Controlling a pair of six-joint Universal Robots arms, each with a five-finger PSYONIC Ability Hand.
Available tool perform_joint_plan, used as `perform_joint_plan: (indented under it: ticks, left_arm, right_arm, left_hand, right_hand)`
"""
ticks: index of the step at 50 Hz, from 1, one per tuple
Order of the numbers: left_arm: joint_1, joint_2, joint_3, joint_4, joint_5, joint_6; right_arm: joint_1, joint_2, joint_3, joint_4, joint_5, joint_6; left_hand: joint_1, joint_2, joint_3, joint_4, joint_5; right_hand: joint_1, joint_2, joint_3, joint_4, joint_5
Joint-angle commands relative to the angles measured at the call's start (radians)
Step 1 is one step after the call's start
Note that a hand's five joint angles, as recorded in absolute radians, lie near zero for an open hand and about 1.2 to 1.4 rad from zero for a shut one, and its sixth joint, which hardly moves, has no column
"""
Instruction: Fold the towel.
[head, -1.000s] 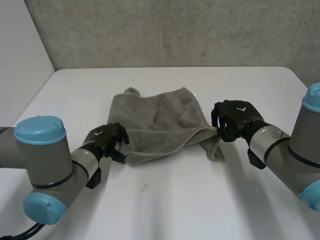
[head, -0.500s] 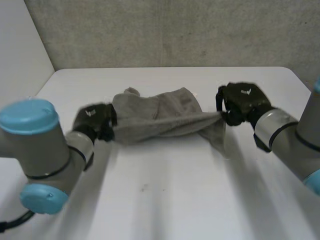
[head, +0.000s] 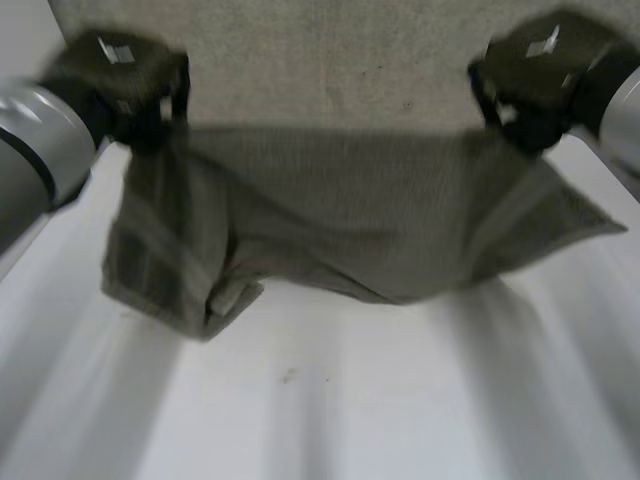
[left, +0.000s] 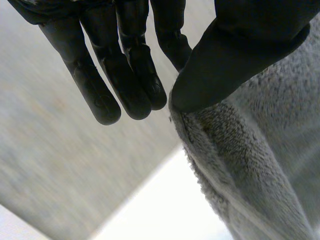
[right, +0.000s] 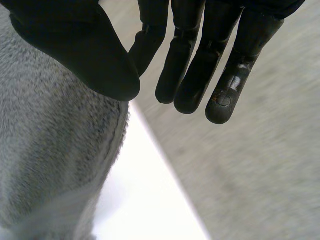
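Observation:
The grey towel (head: 340, 215) hangs stretched in the air between my two hands, its lower edge sagging down to the white table (head: 330, 400). My left hand (head: 125, 85) is raised high at the towel's upper left corner; in the left wrist view its thumb (left: 225, 65) pinches the towel (left: 260, 165) against the fingers (left: 135, 75). My right hand (head: 540, 75) is raised at the upper right corner. In the right wrist view its thumb (right: 85, 55) pins the towel (right: 55, 160) against the fingers (right: 200, 75).
A grey concrete wall (head: 330, 60) rises behind the table's far edge. A lighter wall stands at the left. The towel's left part hangs doubled, with a folded flap (head: 225, 300) near the table.
Both hands have lifted from the table to high up and moved apart, raising the towel so it spreads and hangs between them. The left hand closed on its corner during the lift.

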Motion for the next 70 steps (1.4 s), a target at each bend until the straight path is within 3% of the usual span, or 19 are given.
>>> perform_joint_plan:
  ticks: [1, 6, 9, 10, 12, 13, 14, 16, 20, 30, 32, 33, 35, 38, 42, 47, 49, 54, 70]
  left_arm:
    - [0.008, -0.214, -0.035, -0.087, 0.003, 0.058]
    - [0.008, -0.327, 0.020, 0.002, 0.003, 0.061]
    - [0.006, -0.359, 0.118, 0.145, 0.002, 0.058]
    - [0.006, -0.359, 0.118, 0.146, 0.002, 0.058]
    - [0.006, -0.355, 0.282, 0.387, 0.000, 0.047]
    - [0.006, -0.355, 0.283, 0.389, 0.000, 0.047]
    - [0.006, -0.346, 0.324, 0.471, -0.004, 0.031]
    - [0.008, -0.326, 0.364, 0.574, -0.007, -0.003]
    - [0.040, -0.231, 0.356, 0.778, -0.010, -0.118]
    - [0.046, -0.149, 0.052, 0.655, -0.007, -0.151]
    - [0.046, -0.106, -0.076, 0.654, -0.003, -0.146]
    - [0.046, -0.106, -0.076, 0.654, -0.003, -0.146]
    - [0.048, -0.045, -0.189, 0.654, -0.003, -0.143]
    - [0.048, 0.015, -0.286, 0.657, -0.004, -0.141]
    - [0.048, 0.075, -0.348, 0.656, -0.004, -0.138]
    - [0.046, 0.136, -0.377, 0.654, -0.004, -0.100]
    - [0.045, 0.145, -0.372, 0.655, -0.004, -0.078]
    - [0.034, 0.138, -0.287, 0.657, -0.006, 0.030]
    - [-0.075, 0.086, -0.102, 0.622, -0.021, 0.050]
  right_arm:
    - [0.015, 0.164, 0.044, 0.067, 0.005, -0.097]
    - [0.054, 0.315, -0.059, -0.052, 0.093, -0.095]
    - [0.066, 0.339, -0.110, -0.128, 0.132, -0.095]
    - [0.072, 0.349, -0.160, -0.219, 0.173, -0.091]
    - [0.075, 0.349, -0.199, -0.321, 0.213, -0.084]
    - [0.075, 0.339, -0.226, -0.461, 0.244, -0.077]
    - [0.075, 0.339, -0.226, -0.462, 0.244, -0.077]
    - [0.074, 0.238, -0.187, -0.819, 0.247, -0.054]
    - [0.075, 0.147, -0.107, -0.968, 0.232, -0.046]
    - [0.077, 0.133, 0.067, -0.714, 0.200, -0.017]
    - [0.077, 0.136, 0.137, -0.659, 0.198, 0.043]
    - [0.077, 0.136, 0.137, -0.658, 0.198, 0.043]
    - [0.067, 0.138, 0.191, -0.634, 0.198, 0.148]
    - [0.063, 0.138, 0.234, -0.612, 0.189, 0.292]
    - [0.058, 0.142, 0.262, -0.553, 0.134, 0.423]
    - [0.054, 0.168, 0.289, -0.416, -0.024, 0.569]
    - [0.066, 0.184, 0.303, -0.346, -0.102, 0.645]
    - [0.078, 0.202, 0.332, -0.309, -0.175, 0.737]
    - [0.234, 0.204, 0.427, -0.342, -0.192, 0.955]
  left_hand:
    - [0.220, 0.179, 0.181, 0.179, 0.187]
    - [0.220, 0.179, 0.181, 0.179, 0.187]
    - [0.220, 0.179, 0.181, 0.179, 0.187]
    - [0.220, 0.179, 0.181, 0.179, 0.187]
    - [0.220, 0.179, 0.181, 0.179, 0.187]
    - [0.220, 0.179, 0.181, 0.179, 0.187]
    - [0.220, 0.179, 0.181, 0.179, 0.187]
    - [0.220, 0.179, 0.181, 0.179, 0.187]
    - [0.220, 0.179, 0.181, 0.179, 0.187]
    - [0.220, 0.179, 0.181, 0.179, 0.187]
    - [0.220, 0.179, 0.181, 0.179, 0.187]
    - [0.220, 0.179, 0.181, 0.179, 0.187]
    - [0.220, 0.179, 0.181, 0.179, 0.187]
    - [0.220, 0.179, 0.181, 0.179, 0.187]
    - [0.220, 0.179, 0.181, 0.179, 0.187]
    - [0.220, 0.179, 0.181, 0.179, 0.187]
    - [0.220, 0.179, 0.181, 0.179, 0.187]
    - [0.220, 0.179, 0.181, 0.179, 0.187]
    - [0.220, 0.179, 0.181, 0.179, 0.187]
  right_hand:
    - [0.417, 0.222, 0.207, 0.201, 0.224]
    - [0.417, 0.222, 0.207, 0.201, 0.224]
    - [0.417, 0.222, 0.207, 0.201, 0.224]
    - [0.417, 0.222, 0.207, 0.201, 0.224]
    - [0.417, 0.222, 0.207, 0.201, 0.224]
    - [0.417, 0.222, 0.207, 0.201, 0.224]
    - [0.417, 0.222, 0.207, 0.201, 0.224]
    - [0.417, 0.222, 0.207, 0.201, 0.224]
    - [0.417, 0.222, 0.207, 0.201, 0.224]
    - [0.417, 0.222, 0.207, 0.201, 0.224]
    - [0.132, -0.063, -0.078, -0.084, -0.061]
    - [0.131, -0.064, -0.079, -0.086, -0.062]
    - [-0.328, -0.523, -0.538, -0.545, -0.521]
    - [-0.518, -0.713, -0.728, -0.734, -0.711]
    - [-0.530, -0.725, -0.740, -0.747, -0.723]
    - [-0.527, -0.722, -0.737, -0.744, -0.720]
    - [-0.527, -0.722, -0.737, -0.744, -0.720]
    - [-0.515, -0.710, -0.725, -0.732, -0.708]
    - [-0.515, -0.710, -0.725, -0.732, -0.708]
